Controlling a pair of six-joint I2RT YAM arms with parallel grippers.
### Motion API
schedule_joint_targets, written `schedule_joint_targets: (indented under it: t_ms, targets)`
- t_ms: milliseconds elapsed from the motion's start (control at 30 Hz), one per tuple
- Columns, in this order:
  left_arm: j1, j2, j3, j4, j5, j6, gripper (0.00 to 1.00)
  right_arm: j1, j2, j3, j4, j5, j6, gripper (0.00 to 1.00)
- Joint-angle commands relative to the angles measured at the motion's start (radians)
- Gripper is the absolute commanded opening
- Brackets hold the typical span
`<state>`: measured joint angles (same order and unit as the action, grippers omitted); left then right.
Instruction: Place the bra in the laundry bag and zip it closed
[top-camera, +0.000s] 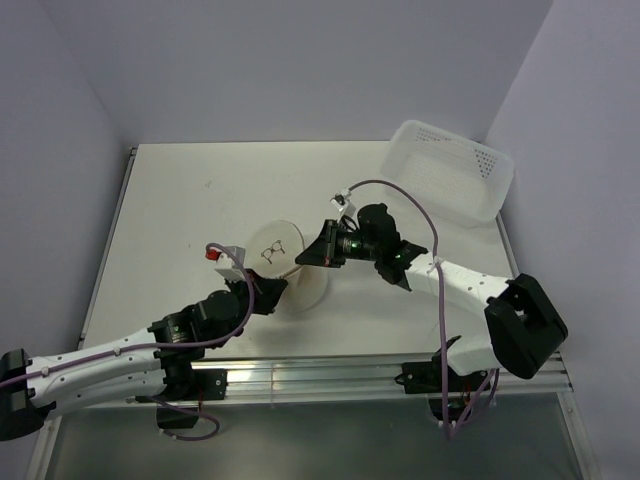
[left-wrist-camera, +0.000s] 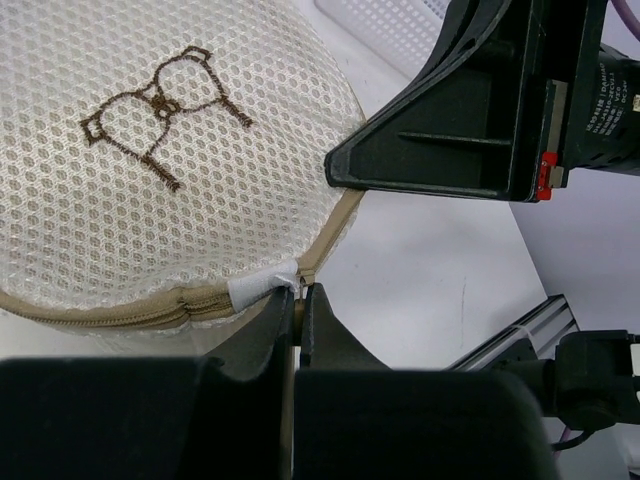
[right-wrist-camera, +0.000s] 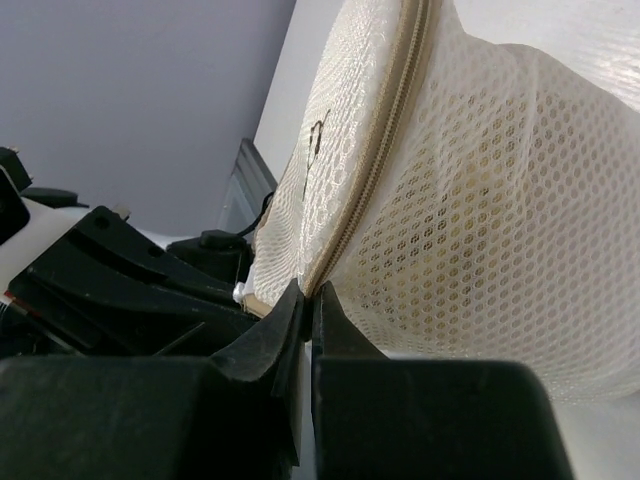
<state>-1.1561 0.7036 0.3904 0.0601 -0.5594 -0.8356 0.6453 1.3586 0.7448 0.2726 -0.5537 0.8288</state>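
Note:
The laundry bag (top-camera: 282, 258) is a round cream mesh pouch in the middle of the table, with a brown bra emblem on its lid (left-wrist-camera: 150, 130). The tan zip (left-wrist-camera: 120, 312) along its rim looks closed where it shows. My left gripper (left-wrist-camera: 299, 292) is shut on the tan zip end beside a white tab (left-wrist-camera: 255, 290), at the bag's near-left edge (top-camera: 264, 290). My right gripper (right-wrist-camera: 311, 290) is shut on the zip seam at the bag's right rim (top-camera: 304, 259). The bra is not plainly in view; a yellowish tint shows through the mesh wall (right-wrist-camera: 520, 200).
A white perforated plastic basket (top-camera: 450, 170) stands at the back right corner, near the wall. The right arm's cable loops above the table between the basket and the bag. The table's metal rail runs along the near edge.

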Motion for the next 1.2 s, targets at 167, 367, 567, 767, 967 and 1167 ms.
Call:
schedule_joint_targets:
  t_ms: [167, 367, 567, 767, 967, 1167]
  targets:
    - [-0.004, -0.033, 0.001, -0.209, -0.171, 0.018, 0.00, -0.142, 0.068, 0.062, 0.033, 0.193, -0.115, 0.00]
    - [-0.004, -0.007, 0.117, -0.189, -0.175, 0.058, 0.30, -0.131, 0.089, 0.059, 0.034, 0.232, -0.095, 0.00]
    - [-0.004, -0.091, 0.203, -0.207, -0.166, 0.116, 0.72, -0.131, 0.077, 0.051, 0.017, 0.248, -0.097, 0.04]
    - [-0.004, -0.108, 0.278, -0.238, -0.149, 0.155, 0.79, -0.131, 0.074, 0.062, -0.016, 0.265, -0.109, 0.36]
    - [-0.004, -0.102, 0.335, -0.284, -0.137, 0.170, 0.86, -0.131, -0.080, 0.076, -0.131, 0.391, -0.155, 1.00]
    - [-0.004, -0.145, 0.369, -0.365, -0.138, 0.167, 0.99, -0.131, -0.396, 0.010, -0.239, 0.549, -0.244, 1.00]
